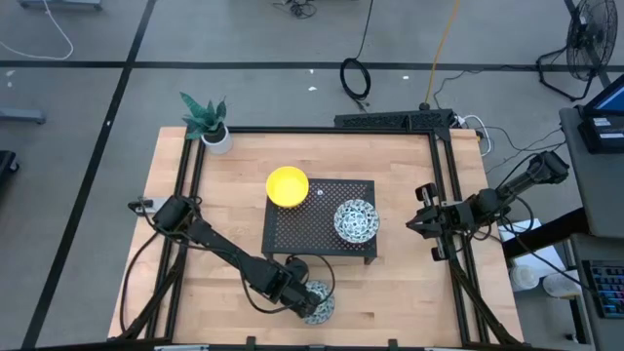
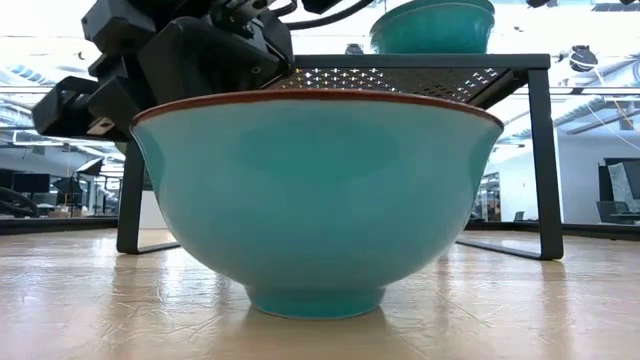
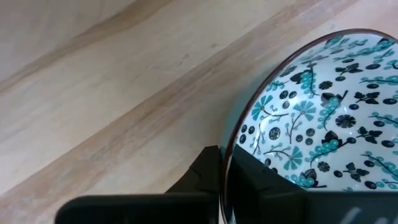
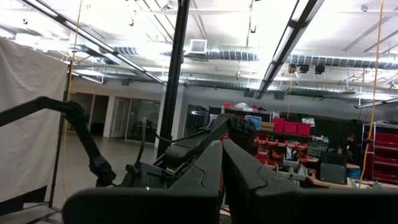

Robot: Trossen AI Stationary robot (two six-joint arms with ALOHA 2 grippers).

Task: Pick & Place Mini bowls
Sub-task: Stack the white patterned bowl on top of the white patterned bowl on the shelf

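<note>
Left gripper (image 1: 304,295) clamped on patterned bowl's (image 3: 323,124) rim at table's (image 1: 224,195) near edge (right gripper (image 4: 222,180) seemingly together, parked); thin-rim pinch could slip, tipping 1 bowl.

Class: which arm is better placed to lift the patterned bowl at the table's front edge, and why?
Left. The left gripper already has its jaws shut on the rim of the patterned bowl. The right gripper waits beyond the black rack, near the table's right edge.
</note>
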